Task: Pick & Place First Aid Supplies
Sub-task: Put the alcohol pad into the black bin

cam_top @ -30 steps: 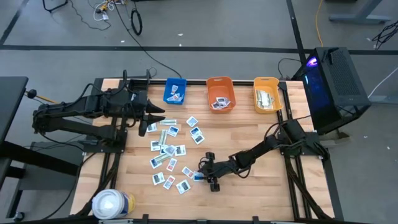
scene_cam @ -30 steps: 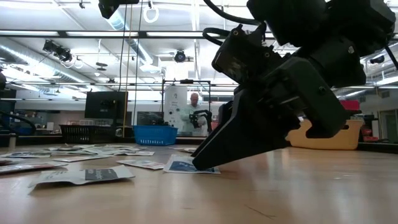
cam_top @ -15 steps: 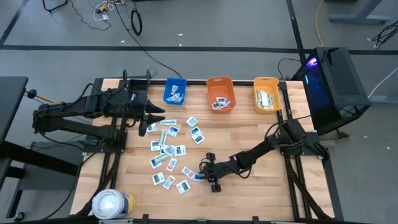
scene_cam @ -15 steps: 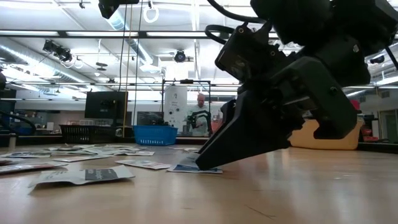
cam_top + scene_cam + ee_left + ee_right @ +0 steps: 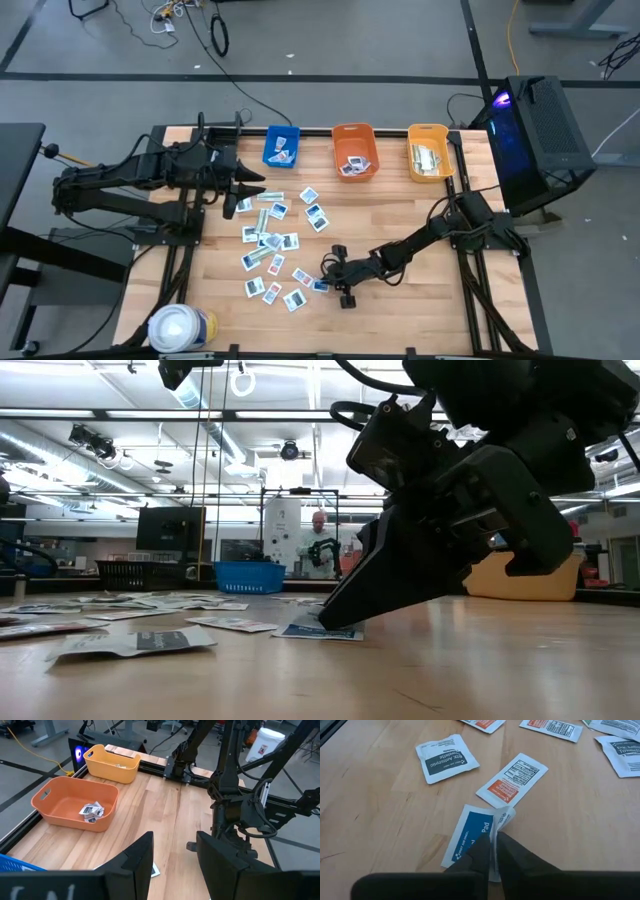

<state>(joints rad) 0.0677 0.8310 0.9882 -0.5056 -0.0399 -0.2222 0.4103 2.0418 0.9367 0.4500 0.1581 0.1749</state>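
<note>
Wooden counter [image 5: 400,210] carries three bins along its far edge: a blue bin [image 5: 282,146], an orange bin [image 5: 354,150] and a yellow bin [image 5: 429,152], each with a few packets inside. Loose first aid packets [image 5: 270,240] lie scattered flat on the boards between the two arms, left of centre in the high view. A large white-lidded tub [image 5: 180,328] stands at the near left corner.

Right end effector [image 5: 328,282] is down at the counter at the near edge of the scatter. Its fingers [image 5: 485,852] are pressed nearly together on the edge of a blue-printed packet [image 5: 472,835], which they pinch; the packet's gripped corner curls up while the rest lies on the wood. An orange-printed packet [image 5: 512,780] lies just beside it, and a dark-printed packet [image 5: 446,758] lies near, apart from both.

Left end effector [image 5: 245,190] hangs above the far left end of the scatter, fingers parted, nothing between them.

Beyond the counter, in the low view, a person [image 5: 318,546] stands in the room behind.
</note>
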